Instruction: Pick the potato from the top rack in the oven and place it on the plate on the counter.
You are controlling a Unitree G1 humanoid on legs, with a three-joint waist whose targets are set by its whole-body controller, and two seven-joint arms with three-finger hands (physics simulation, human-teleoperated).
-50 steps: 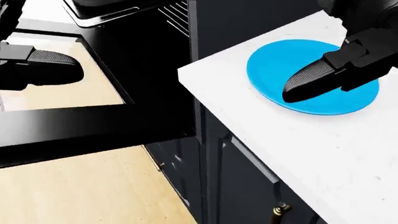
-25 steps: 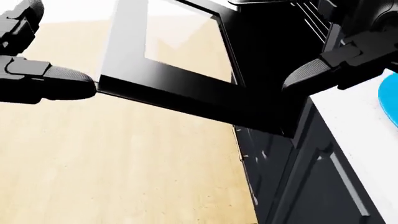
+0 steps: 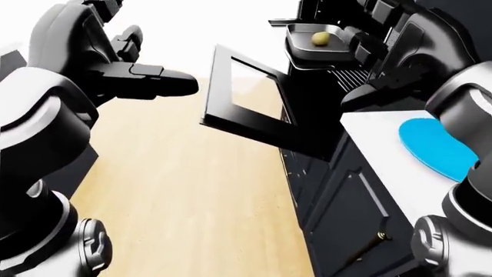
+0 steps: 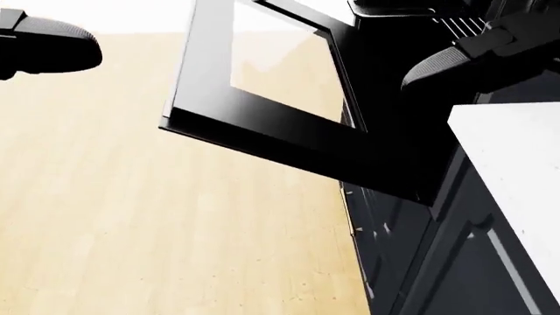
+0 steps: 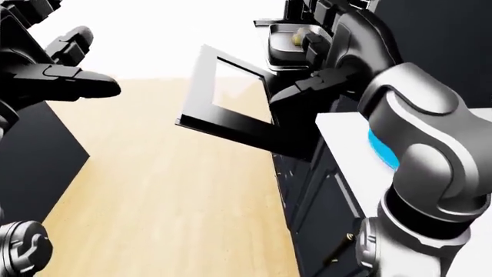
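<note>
The yellow potato lies in a dark tray on the top rack of the open oven, at the top of the left-eye view. The oven door hangs open toward the left. The blue plate sits on the white counter at the right. My left hand is open and empty at the upper left, far from the oven. My right hand is open and empty, held below the tray beside the oven mouth; in the right-eye view it partly hides the potato.
Wooden floor fills the middle and lower left. Dark cabinet fronts with a handle stand under the counter. A dark cabinet block stands at the left of the right-eye view. The door's edge juts out across the head view.
The whole head view has swung left and away from the counter: the camera moved. The blue plate has left that view, and the open oven door and floor now fill it.
</note>
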